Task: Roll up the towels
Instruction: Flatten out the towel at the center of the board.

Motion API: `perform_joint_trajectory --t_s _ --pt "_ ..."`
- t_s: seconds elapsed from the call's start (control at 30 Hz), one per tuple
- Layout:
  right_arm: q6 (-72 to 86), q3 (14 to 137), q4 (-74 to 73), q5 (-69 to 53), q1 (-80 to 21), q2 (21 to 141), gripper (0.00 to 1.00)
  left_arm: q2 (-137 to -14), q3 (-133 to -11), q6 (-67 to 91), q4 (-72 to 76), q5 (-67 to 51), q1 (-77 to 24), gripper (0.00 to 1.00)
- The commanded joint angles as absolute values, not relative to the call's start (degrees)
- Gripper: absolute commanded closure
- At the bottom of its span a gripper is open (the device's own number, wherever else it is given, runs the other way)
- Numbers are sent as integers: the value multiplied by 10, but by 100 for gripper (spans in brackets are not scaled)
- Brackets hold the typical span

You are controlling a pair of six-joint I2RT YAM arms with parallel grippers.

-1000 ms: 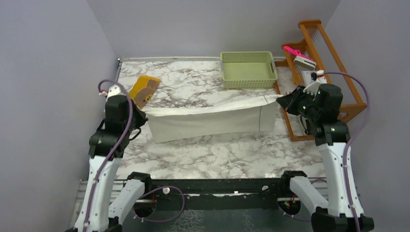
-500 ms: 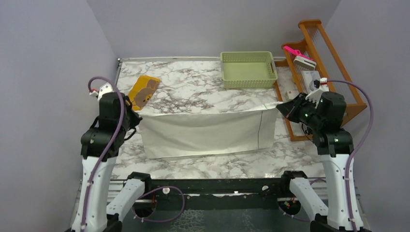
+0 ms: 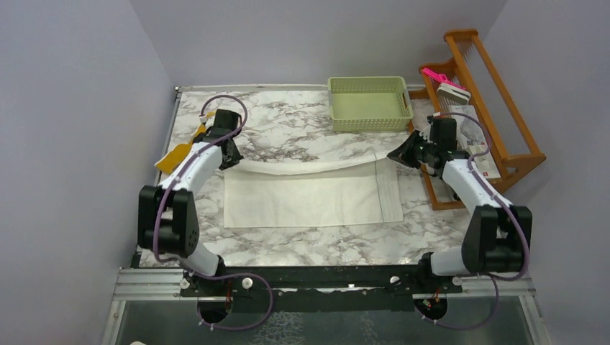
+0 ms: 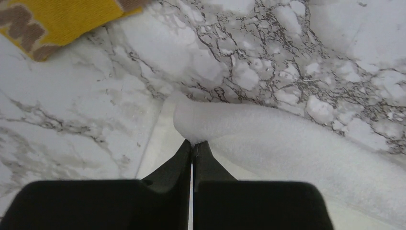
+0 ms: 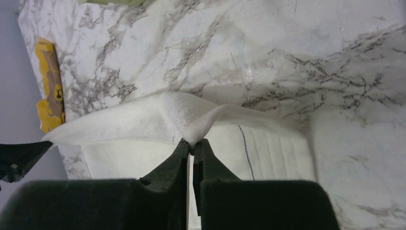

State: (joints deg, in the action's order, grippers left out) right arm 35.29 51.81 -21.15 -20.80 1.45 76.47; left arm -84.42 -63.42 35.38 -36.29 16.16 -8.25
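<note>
together, the left gripper (image 4: pixel 192 143) and the right gripper (image 5: pixel 193 143) are each clamped on a far corner of the plain cream-white cloth towel (image 3: pixel 309 198). its lifted far edge sags in a soft ridge between them, while the rest lies flat on the marble-patterned table (image 3: pixel 288 122), on the near side of both pairs of fingers. the mustard-yellow towel with a brown bear print (image 4: pixel 62 19) lies apart and untouched, beyond and to the left of the left gripper's tips. the step in hand looks to be spreading the white towel out flat on the table. done well, it likely calls for both grippers to travel at one pace and one height, with the pinched edge kept taut and straight so the cloth lands square rather than slanted. neither grip should loosen before that edge is laid out toward the far side, over the table.
</note>
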Motion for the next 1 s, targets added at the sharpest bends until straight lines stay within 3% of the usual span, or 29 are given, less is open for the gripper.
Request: perform_joint_trajectory --t_s 0.0,0.17,0.27,0.33,0.37,0.43,0.5,0.57,0.73,0.87,0.9,0.97 --pt "382 553 -84 -230 13 859 99 -952 -711 321 -272 194 -79 100" --pt "392 618 -42 -244 14 980 98 -1062 -837 291 -269 197 -69 100" --pt "370 667 -33 -286 13 1020 77 -1102 -896 277 -272 171 -59 97" --pt "357 682 -25 -304 13 1017 58 -1104 -909 274 -266 149 -50 80" --pt "352 683 -24 -302 13 1007 44 -1097 -907 273 -260 143 -47 67" --pt "336 665 -20 -289 13 973 30 -1072 -889 267 -246 135 -43 40" --pt "320 635 -15 -274 13 932 21 -1043 -860 260 -242 123 -43 26" --pt "303 595 -8 -267 9 892 21 -1013 -819 252 -238 111 -43 20" --pt "245 519 -31 -229 -26 836 27 -929 -690 246 -224 50 -43 21" --pt "240 471 -43 -228 -74 814 43 -848 -565 289 -188 -24 -43 28" --pt "253 454 -36 -236 -83 807 50 -829 -537 297 -177 -37 -42 32" --pt "286 410 -19 -259 -86 795 74 -797 -496 308 -167 -43 -42 43"
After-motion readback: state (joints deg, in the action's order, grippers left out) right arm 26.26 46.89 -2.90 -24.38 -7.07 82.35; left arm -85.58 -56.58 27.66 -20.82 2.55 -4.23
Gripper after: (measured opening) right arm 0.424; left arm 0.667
